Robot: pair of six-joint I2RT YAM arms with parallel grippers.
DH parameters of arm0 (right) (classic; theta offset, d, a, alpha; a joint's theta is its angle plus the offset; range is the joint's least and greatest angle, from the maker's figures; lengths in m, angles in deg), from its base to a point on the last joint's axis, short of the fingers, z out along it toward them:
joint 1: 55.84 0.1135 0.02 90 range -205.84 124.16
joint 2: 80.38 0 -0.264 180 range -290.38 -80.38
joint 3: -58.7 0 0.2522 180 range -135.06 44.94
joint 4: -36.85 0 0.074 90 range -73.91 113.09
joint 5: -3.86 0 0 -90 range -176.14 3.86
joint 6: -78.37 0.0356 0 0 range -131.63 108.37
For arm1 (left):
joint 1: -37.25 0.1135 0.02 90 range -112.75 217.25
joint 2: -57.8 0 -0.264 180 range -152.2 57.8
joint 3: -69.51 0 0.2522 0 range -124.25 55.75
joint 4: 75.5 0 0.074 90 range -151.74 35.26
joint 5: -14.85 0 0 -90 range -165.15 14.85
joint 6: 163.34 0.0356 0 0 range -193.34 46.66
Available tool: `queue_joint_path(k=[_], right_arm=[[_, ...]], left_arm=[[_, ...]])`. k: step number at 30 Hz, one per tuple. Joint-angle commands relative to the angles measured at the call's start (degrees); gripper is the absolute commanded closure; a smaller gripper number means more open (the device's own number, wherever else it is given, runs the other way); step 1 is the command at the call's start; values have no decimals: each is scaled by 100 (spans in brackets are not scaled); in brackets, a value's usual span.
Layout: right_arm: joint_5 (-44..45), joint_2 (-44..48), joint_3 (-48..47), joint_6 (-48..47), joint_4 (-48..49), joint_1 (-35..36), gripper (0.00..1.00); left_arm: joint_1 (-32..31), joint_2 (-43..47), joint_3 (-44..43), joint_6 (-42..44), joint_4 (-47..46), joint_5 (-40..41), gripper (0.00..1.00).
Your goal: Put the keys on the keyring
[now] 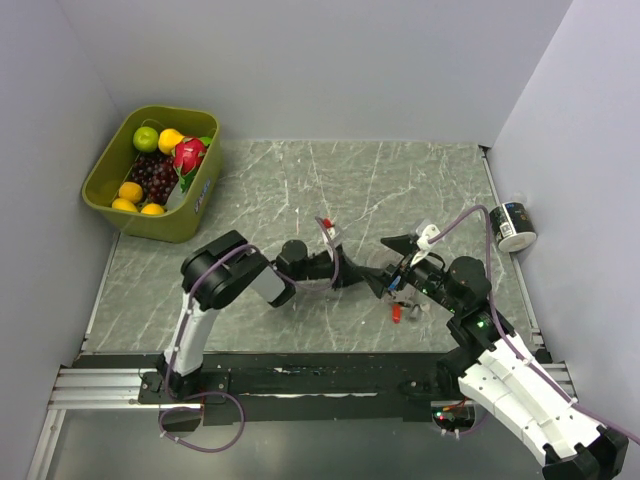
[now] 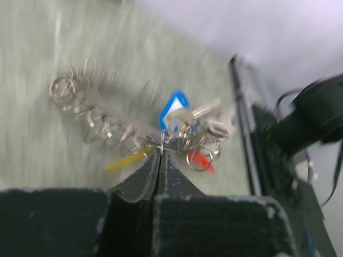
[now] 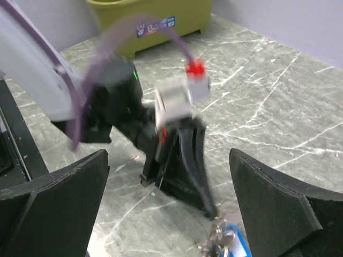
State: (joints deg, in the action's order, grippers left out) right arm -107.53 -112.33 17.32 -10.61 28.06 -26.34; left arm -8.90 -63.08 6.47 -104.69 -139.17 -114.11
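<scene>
Threading step, we reckon: left gripper clamps the keyring mid-table, keys bunched at its tips. Right gripper stands wide open, empty; next we need it on a key.

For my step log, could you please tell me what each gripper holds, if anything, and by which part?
The left gripper pinches the keyring by its wire beside the keys; the right gripper holds nothing.
</scene>
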Motion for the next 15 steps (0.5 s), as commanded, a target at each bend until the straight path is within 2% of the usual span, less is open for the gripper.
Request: queue_joint_path(k=[1,5,15], right_arm=[[109,13,46,-5,259,12,0],[73,-49,37,13,294,4,0],[12,-128,28,30,294,12,0]], left_arm=[[97,-541,427,-353,-1424,-85,99],[212,-595,577,-547,-1723,-33,99],[238,37,612,357,-292,55,97]])
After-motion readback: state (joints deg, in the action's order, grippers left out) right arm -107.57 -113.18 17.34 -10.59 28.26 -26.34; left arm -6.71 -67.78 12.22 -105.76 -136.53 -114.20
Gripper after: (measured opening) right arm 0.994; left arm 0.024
